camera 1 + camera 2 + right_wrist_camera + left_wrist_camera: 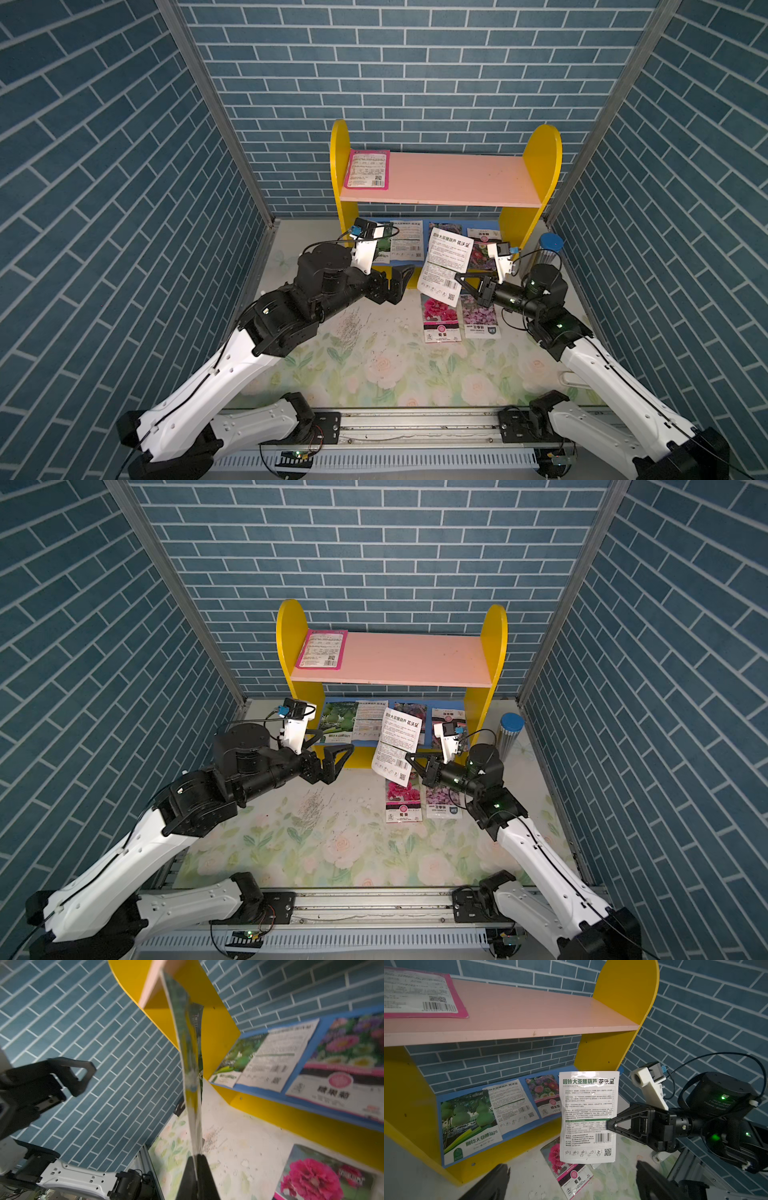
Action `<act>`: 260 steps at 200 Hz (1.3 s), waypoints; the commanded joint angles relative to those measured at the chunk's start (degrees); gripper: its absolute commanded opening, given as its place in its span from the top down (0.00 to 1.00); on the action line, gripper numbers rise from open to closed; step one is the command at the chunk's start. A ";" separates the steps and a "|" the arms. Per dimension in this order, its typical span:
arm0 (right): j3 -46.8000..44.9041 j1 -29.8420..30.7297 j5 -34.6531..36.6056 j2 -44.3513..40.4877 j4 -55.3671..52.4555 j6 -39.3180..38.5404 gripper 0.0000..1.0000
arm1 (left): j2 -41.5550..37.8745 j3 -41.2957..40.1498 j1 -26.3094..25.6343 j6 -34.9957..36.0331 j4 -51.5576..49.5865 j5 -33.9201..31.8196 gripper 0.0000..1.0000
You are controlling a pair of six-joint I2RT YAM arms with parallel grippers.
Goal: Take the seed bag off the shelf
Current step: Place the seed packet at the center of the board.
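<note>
My right gripper (459,277) is shut on the lower right edge of a white printed seed bag (444,266). The bag hangs upright in the air in front of the shelf's (540,166) blue lower board (517,1133), off both boards. The right wrist view shows this seed bag (192,1064) edge-on, pinched between the closed fingertips (204,1169). My left gripper (392,286) stands open just left of the bag and touches nothing. In the left wrist view its dark fingers (500,1176) spread wide below the seed bag (588,1115).
A pink-edged bag (368,169) lies on the pink upper board (449,178). Several bags (405,241) lean on the lower board. Two flower packets (440,320) lie on the floral mat. Right of the shelf stands a blue-capped tube (550,245). Dark marks (349,328) are scattered mid-table.
</note>
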 commanded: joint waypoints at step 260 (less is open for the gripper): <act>11.64 17.23 18.58 44.16 -5.19 -2.28 1.00 | -6.53 -11.39 0.21 -0.48 -3.52 1.99 0.00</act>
